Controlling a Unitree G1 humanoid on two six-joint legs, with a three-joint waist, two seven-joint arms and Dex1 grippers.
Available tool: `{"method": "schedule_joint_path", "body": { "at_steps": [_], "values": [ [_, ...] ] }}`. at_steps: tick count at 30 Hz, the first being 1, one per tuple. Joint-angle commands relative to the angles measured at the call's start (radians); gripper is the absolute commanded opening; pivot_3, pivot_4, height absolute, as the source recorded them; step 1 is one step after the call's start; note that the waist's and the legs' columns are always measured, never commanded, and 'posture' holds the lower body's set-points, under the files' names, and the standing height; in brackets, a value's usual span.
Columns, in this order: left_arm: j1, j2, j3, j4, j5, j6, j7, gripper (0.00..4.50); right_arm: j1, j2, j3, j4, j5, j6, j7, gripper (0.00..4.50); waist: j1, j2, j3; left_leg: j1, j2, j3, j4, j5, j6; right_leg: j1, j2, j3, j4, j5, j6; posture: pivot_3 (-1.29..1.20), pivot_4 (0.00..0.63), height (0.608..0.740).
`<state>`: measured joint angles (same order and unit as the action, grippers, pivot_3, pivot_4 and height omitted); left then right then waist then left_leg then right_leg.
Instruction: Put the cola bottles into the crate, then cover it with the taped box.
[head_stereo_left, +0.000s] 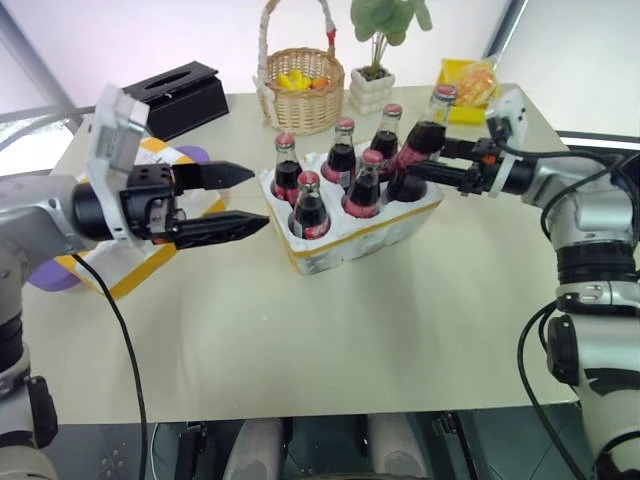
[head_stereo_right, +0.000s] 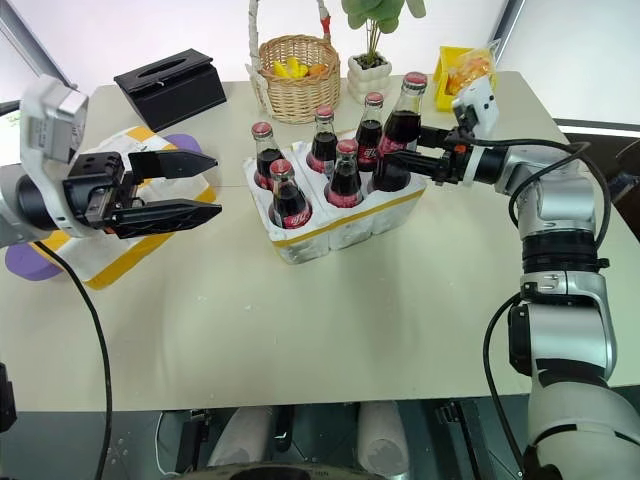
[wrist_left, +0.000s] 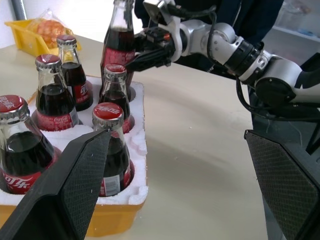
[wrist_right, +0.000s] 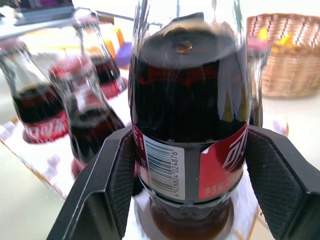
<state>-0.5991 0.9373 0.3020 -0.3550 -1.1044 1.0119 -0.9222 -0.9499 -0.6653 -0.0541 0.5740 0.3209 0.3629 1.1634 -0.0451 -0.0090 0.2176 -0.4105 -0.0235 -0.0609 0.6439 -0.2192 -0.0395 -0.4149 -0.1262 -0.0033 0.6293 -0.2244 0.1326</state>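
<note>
- step in hand, as a judgement: the last of the six cola bottles (head_stereo_right: 403, 125) is going into the crate (head_stereo_left: 352, 232); the cover step has not begun.
- the right gripper (head_stereo_right: 424, 147) has its fingers closed on this bottle's body around the red label; the right wrist view shows a pad on each side of the glass.
- the held bottle stands higher than its neighbours and sits over the crate's corner well nearest the right arm; its base looks low in or just at the mouth of that well, and whether it is fully seated cannot be told.
- the crate, a white foam tray with a yellow band just below its top rim, stands mid-table; five bottles already stand upright in five wells, red caps up.
- the next move likely calls for lowering the bottle straight until it bottoms out, then opening the fingers and backing away from the crate without tipping the neighbours.
- the left gripper (head_stereo_left: 240, 201) hovers just beside the crate on the side away from the right arm, fingers spread wide and holding nothing.
- the taped box (head_stereo_right: 110, 262) lies on the table beyond the left gripper from the crate, partly hidden by that arm; it must still be lifted over the crate.
- behind the crate, a wicker basket (head_stereo_left: 301, 87) holds yellow items.
</note>
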Motion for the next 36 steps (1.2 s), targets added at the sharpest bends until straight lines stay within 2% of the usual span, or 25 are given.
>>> {"method": "schedule_joint_path", "body": {
  "at_steps": [1, 8, 10, 12, 18, 25, 29, 33, 36],
  "values": [
    [-0.020, 0.016, 0.028, -0.011, -0.015, -0.018, 0.001, 4.50, -0.033, 0.008, 0.000, 0.004, -0.034, -0.076, -0.026, 2.66, 0.000, 0.000, 0.000, 0.000, 0.000, 0.000, 0.000, 0.000, 0.000, 0.000, 0.000, 0.000, 0.000, 0.000, 0.000, 0.00, 0.150, 0.740],
    [-0.006, 0.020, 0.033, -0.025, -0.019, -0.015, 0.005, 4.50, -0.026, 0.042, 0.039, 0.042, -0.078, -0.127, -0.020, 2.66, 0.001, 0.000, 0.000, 0.000, 0.002, 0.000, 0.002, 0.000, 0.000, 0.000, 0.002, 0.000, 0.000, 0.001, -0.003, 0.00, 0.150, 0.740],
    [-0.001, 0.023, 0.034, -0.027, -0.019, -0.016, 0.006, 4.50, -0.025, 0.046, 0.041, 0.044, -0.075, -0.111, -0.004, 3.68, 0.001, 0.000, 0.000, 0.000, 0.002, 0.000, 0.002, 0.000, 0.000, 0.000, 0.002, 0.000, 0.000, 0.001, -0.003, 0.00, 0.150, 0.740],
    [0.002, 0.025, 0.035, -0.029, -0.019, -0.017, 0.006, 4.50, -0.024, 0.047, 0.039, 0.039, -0.072, -0.105, 0.002, 4.37, 0.001, 0.000, 0.000, 0.000, 0.003, 0.000, 0.001, 0.000, 0.000, 0.000, 0.003, 0.000, 0.000, 0.002, -0.003, 0.00, 0.150, 0.740],
    [0.032, 0.031, 0.047, -0.034, 0.006, -0.034, 0.012, 4.50, -0.018, 0.017, 0.018, 0.009, -0.063, -0.111, 0.014, 4.37, 0.000, 0.000, 0.000, 0.000, 0.003, 0.000, 0.000, 0.000, 0.000, 0.000, 0.003, 0.000, 0.000, 0.002, -0.003, 0.00, 0.150, 0.740],
    [0.103, 0.065, 0.090, -0.045, 0.117, -0.115, 0.051, 4.50, -0.022, -0.091, -0.038, -0.088, 0.005, -0.081, 0.108, 4.37, 0.004, 0.000, 0.000, 0.000, 0.003, 0.000, 0.000, 0.000, 0.000, 0.000, 0.003, 0.000, -0.001, 0.001, -0.003, 0.00, 0.150, 0.740],
    [0.175, 0.111, 0.138, -0.069, 0.250, -0.182, 0.103, 4.50, -0.054, -0.189, -0.081, -0.114, 0.044, -0.037, 0.168, 4.37, 0.000, 0.000, 0.000, 0.000, 0.004, 0.000, 0.000, 0.000, 0.000, 0.000, 0.003, 0.000, -0.001, 0.000, -0.006, 0.00, 0.150, 0.740],
    [0.333, 0.154, 0.219, -0.134, 0.406, -0.246, 0.139, 4.50, -0.072, -0.256, -0.116, -0.164, 0.121, 0.086, 0.211, 4.37, -0.001, 0.000, 0.000, 0.000, 0.004, 0.002, -0.002, 0.000, 0.000, -0.003, 0.003, 0.002, -0.001, -0.001, -0.007, 0.00, 0.150, 0.740],
    [0.470, 0.169, 0.299, -0.193, 0.537, -0.284, 0.161, 4.50, -0.019, -0.311, -0.140, -0.278, 0.209, 0.202, 0.283, 4.37, 0.002, 0.000, 0.000, 0.000, 0.005, 0.002, -0.006, 0.000, 0.000, -0.005, 0.004, 0.002, -0.001, -0.001, -0.008, 0.00, 0.150, 0.740]
  ]
}}
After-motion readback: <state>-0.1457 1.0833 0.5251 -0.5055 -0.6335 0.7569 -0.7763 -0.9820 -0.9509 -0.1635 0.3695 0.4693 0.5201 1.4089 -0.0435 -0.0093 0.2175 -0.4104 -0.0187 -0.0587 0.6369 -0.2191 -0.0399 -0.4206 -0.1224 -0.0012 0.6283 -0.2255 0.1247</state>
